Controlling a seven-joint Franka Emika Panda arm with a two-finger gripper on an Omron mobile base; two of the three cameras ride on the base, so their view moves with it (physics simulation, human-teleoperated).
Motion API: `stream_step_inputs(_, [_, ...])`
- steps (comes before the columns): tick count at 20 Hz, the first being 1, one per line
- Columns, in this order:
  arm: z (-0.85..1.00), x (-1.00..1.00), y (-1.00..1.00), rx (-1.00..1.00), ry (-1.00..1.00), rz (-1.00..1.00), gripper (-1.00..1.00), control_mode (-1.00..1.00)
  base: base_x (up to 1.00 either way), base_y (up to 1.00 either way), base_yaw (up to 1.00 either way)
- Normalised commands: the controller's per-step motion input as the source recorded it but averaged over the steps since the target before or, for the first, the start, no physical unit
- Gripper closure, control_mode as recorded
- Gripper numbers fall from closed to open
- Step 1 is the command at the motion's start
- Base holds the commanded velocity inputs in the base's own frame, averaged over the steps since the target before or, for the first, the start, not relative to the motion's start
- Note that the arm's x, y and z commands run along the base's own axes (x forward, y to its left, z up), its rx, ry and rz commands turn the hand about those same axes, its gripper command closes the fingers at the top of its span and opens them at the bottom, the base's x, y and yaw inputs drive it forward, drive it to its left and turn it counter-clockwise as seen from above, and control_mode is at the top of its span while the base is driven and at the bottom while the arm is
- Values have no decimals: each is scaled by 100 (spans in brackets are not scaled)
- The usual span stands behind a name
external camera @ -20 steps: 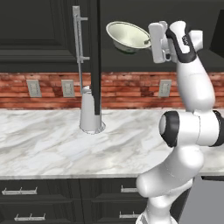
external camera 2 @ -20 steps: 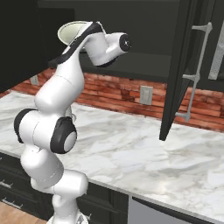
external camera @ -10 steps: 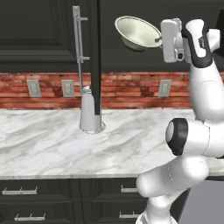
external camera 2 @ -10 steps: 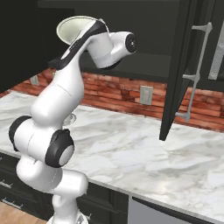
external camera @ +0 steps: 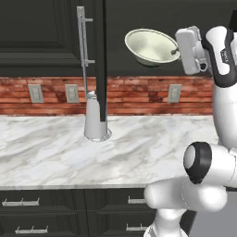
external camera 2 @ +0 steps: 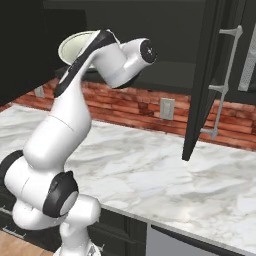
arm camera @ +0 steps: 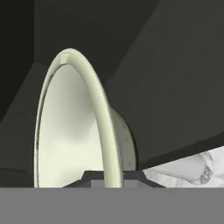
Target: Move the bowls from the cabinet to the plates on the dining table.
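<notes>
Right, I've got fingers pinching cream bowl rim, tips half cut off; bowl foot hidden w/ cabinet behind.

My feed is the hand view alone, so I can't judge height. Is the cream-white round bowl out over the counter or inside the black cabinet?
Observer: The cream-white round bowl hangs high before the black wall cabinet's dark opening, above the red brick wall. Whether it is clear of the shelf I cannot tell.
Operator: Which way does it tilt?
Observer: Tipped, hollow facing the room, the gripper shut on the rim nearest the arm.
Operator: Anything beneath?
Observer: The veined marble counter. A pale cone-shaped object stands off to the left.
</notes>
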Motion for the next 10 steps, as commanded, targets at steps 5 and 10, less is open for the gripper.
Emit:
stream_step_inputs(5, [-17, -45, 12, -16, -10, -5, 100, -100, 0, 0, 0])
stream_step_inputs(10, [3, -32, -9, -8, -4, -11, 100, -100, 0, 0, 0])
